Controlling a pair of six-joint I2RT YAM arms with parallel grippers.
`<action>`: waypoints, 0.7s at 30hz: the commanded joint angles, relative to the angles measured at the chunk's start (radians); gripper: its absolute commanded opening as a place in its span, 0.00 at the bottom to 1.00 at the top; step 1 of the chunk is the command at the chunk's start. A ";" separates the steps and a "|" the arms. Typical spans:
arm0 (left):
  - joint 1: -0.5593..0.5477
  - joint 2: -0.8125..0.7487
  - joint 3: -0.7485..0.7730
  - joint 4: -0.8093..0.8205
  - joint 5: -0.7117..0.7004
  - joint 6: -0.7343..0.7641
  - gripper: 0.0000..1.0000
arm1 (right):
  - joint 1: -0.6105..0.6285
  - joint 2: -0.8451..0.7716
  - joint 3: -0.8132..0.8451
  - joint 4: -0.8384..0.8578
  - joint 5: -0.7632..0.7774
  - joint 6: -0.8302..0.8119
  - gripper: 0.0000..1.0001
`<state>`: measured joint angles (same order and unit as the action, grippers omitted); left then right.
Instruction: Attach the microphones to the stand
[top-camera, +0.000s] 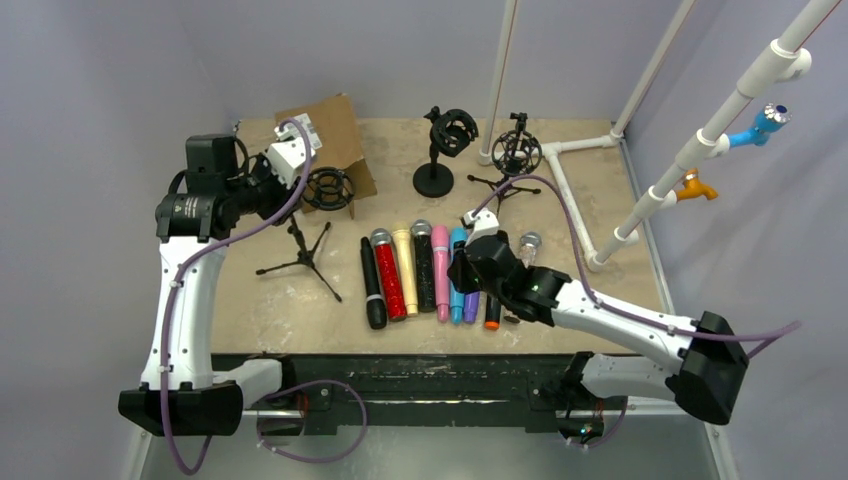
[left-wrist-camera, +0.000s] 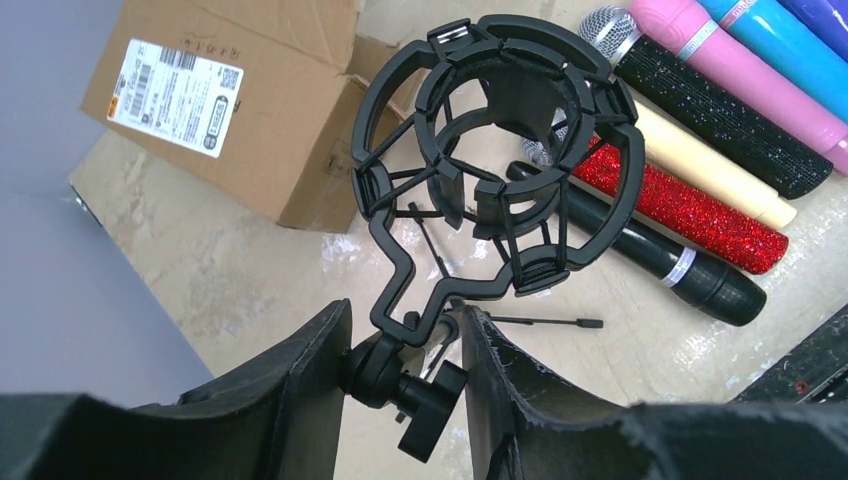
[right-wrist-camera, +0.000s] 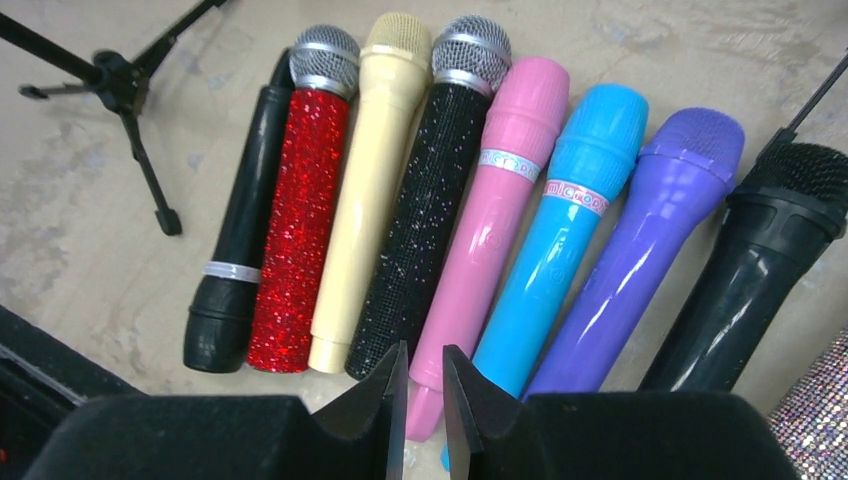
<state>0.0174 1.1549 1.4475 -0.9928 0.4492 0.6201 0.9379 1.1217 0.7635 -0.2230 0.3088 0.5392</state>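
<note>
Several microphones lie side by side mid-table: black (right-wrist-camera: 232, 250), glittery red (right-wrist-camera: 300, 230), cream (right-wrist-camera: 365, 200), glittery black (right-wrist-camera: 430, 200), pink (right-wrist-camera: 490, 220), blue (right-wrist-camera: 570, 240), purple (right-wrist-camera: 640, 270) and another black one (right-wrist-camera: 750, 270). My right gripper (right-wrist-camera: 425, 390) hovers just above the pink one's tail, jaws almost together and empty; in the top view it (top-camera: 468, 270) covers the row's right part. My left gripper (left-wrist-camera: 405, 350) is shut on the pivot joint of the tripod stand (top-camera: 300, 255), just below its empty black shock mount (left-wrist-camera: 500, 150).
A brown cardboard box (top-camera: 335, 140) stands behind the left gripper. Two more black stands (top-camera: 440, 150) (top-camera: 515, 155) are at the back. A white pipe frame (top-camera: 580, 190) runs along the right. A glittery silver microphone (top-camera: 530, 242) lies beside the right arm.
</note>
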 joint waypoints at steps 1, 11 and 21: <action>-0.004 -0.016 -0.010 0.059 0.061 0.127 0.14 | 0.018 0.087 0.094 0.000 0.039 0.037 0.23; -0.002 -0.098 -0.077 0.132 0.043 0.061 0.76 | 0.061 0.312 0.294 -0.079 0.063 0.041 0.29; 0.007 -0.150 -0.029 0.227 -0.062 -0.166 1.00 | 0.064 0.429 0.413 -0.149 0.082 0.043 0.36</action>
<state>0.0177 1.0302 1.3514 -0.8371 0.4397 0.5964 0.9974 1.5280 1.1046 -0.3256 0.3504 0.5690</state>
